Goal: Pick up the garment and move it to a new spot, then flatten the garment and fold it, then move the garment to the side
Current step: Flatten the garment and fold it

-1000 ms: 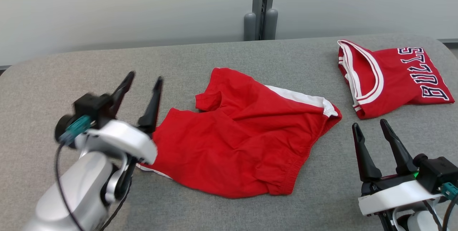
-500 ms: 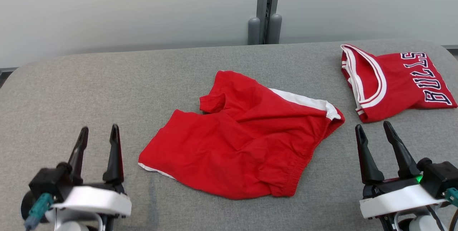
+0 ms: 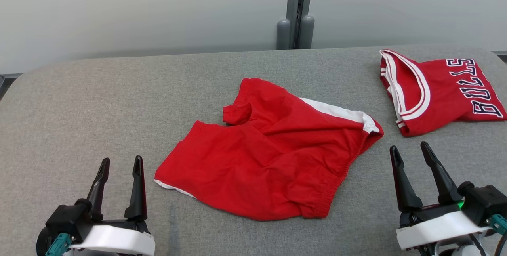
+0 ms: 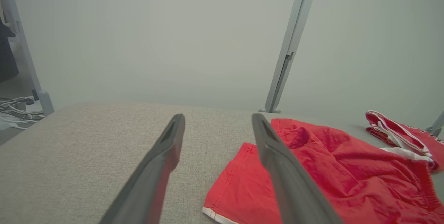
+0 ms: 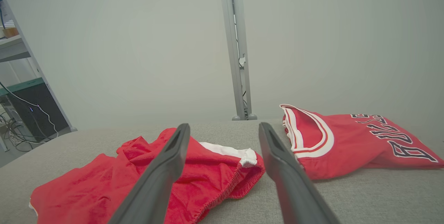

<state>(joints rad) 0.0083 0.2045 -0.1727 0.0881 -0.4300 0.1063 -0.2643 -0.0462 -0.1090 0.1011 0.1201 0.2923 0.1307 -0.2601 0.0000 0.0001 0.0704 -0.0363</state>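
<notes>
The left gripper (image 3: 121, 159) is hovering just near-left of the shorts (image 3: 269, 161), its fingers standing apart and holding nothing. The right gripper (image 3: 408, 147) is hovering near-right of the shorts, likewise spread and empty. The shorts are lying rumpled on the worktop (image 3: 99, 101), touching neither gripper. A folded jersey (image 3: 435, 93) is lying far-right of the shorts, and a post (image 3: 295, 10) is standing behind them.
</notes>
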